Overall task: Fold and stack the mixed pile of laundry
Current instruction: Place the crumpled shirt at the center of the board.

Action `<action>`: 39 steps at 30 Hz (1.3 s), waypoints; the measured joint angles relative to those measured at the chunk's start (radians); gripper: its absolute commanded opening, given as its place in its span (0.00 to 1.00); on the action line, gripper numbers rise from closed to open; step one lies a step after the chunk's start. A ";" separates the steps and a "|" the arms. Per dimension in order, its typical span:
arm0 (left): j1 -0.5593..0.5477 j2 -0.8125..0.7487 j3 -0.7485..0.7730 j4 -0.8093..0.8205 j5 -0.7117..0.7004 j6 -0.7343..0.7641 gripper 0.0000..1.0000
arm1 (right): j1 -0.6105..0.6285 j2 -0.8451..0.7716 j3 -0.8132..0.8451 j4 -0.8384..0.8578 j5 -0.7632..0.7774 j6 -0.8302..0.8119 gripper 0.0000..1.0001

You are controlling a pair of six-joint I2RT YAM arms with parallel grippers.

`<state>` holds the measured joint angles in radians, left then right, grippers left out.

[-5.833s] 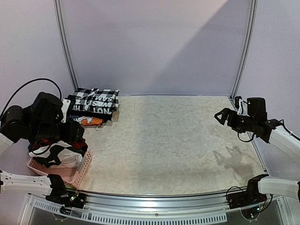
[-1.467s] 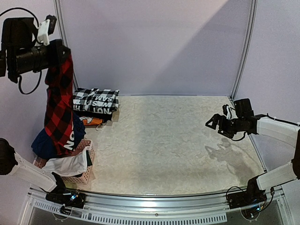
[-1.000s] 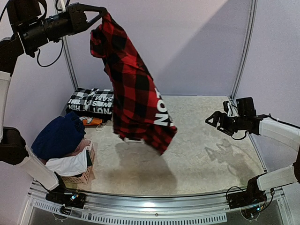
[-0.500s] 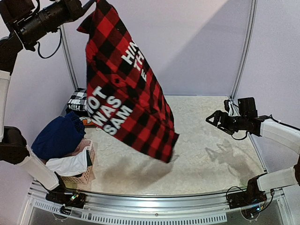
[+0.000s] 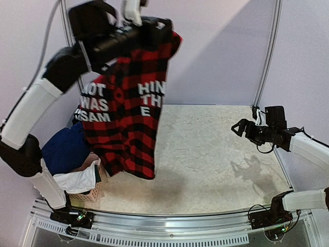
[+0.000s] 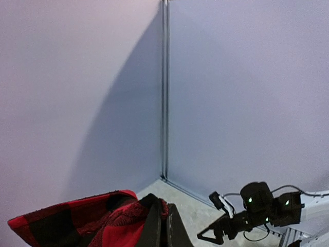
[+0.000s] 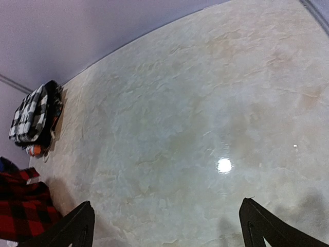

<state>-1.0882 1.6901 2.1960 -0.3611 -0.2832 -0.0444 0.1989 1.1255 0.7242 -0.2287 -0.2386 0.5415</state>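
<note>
My left gripper (image 5: 167, 32) is raised high above the table's left half and is shut on the top edge of the red-and-black plaid shirt (image 5: 128, 128). The shirt hangs down full length, with its white lettering facing the top camera. In the left wrist view the jaws (image 6: 164, 231) pinch a red fold of the shirt (image 6: 92, 221). The rest of the laundry pile, a navy piece (image 5: 64, 149) and a white piece (image 5: 77, 181), lies in the pink basket (image 5: 88, 193). My right gripper (image 5: 237, 127) hovers open and empty at the right side (image 7: 167, 218).
A folded black-and-white checked stack (image 7: 32, 116) lies at the back left corner, mostly hidden behind the hanging shirt in the top view. Metal frame posts (image 5: 266, 56) and purple walls bound the table. The pale tabletop (image 5: 216, 154) spreads between shirt and right arm.
The left arm has swung rightward and forward, carrying the shirt. The shirt has turned and now hangs straighter near the basket. The right arm has barely moved.
</note>
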 measured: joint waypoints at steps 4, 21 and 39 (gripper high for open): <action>-0.094 0.214 -0.047 0.073 -0.059 -0.035 0.11 | 0.000 -0.072 0.000 -0.065 0.196 0.025 0.99; -0.160 0.643 -0.038 -0.091 0.092 -0.177 0.83 | -0.004 -0.280 0.000 -0.214 0.616 0.137 0.99; 0.024 -0.238 -1.178 0.096 -0.117 -0.362 0.83 | 0.361 0.006 0.235 -0.219 0.181 0.002 0.94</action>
<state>-1.0637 1.4525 1.0176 -0.2649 -0.4007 -0.4061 0.5602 1.1316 0.9588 -0.4477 -0.0574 0.5438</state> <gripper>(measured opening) 0.833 0.947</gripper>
